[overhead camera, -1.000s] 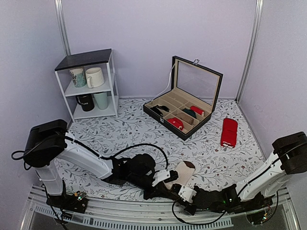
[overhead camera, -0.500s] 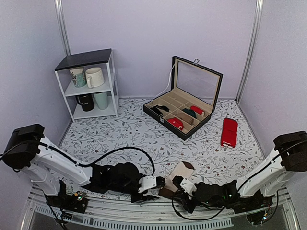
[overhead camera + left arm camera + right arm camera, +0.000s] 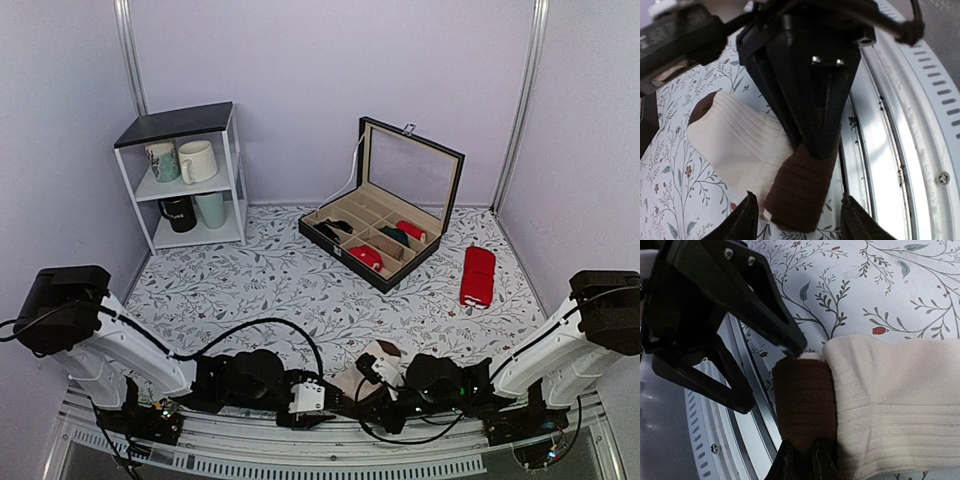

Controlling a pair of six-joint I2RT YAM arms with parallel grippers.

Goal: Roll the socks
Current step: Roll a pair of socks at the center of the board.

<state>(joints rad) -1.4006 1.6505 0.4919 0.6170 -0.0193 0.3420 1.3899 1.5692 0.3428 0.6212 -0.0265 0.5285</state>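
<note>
The socks (image 3: 366, 360) lie near the table's front edge, cream (image 3: 740, 135) with a dark brown toe (image 3: 389, 350). Their near end is rolled into a dark brown roll (image 3: 802, 400) (image 3: 800, 192). My right gripper (image 3: 802, 462) (image 3: 360, 386) is shut on one end of that roll. In the left wrist view it shows as a black wedge (image 3: 810, 75) reaching down onto the roll. My left gripper (image 3: 800, 222) (image 3: 325, 400) is open. Its fingertips (image 3: 747, 220) stand either side of the roll's other end without touching it.
The metal rail (image 3: 920, 125) of the table's front edge runs right beside the roll. Farther back stand an open compartment box (image 3: 385, 235) with small rolled bundles, a plain red pair (image 3: 478, 275), and a white shelf (image 3: 190, 175) with mugs.
My left gripper has opened and let go of the socks, and has moved only a little. My right gripper has closed on the brown roll.
</note>
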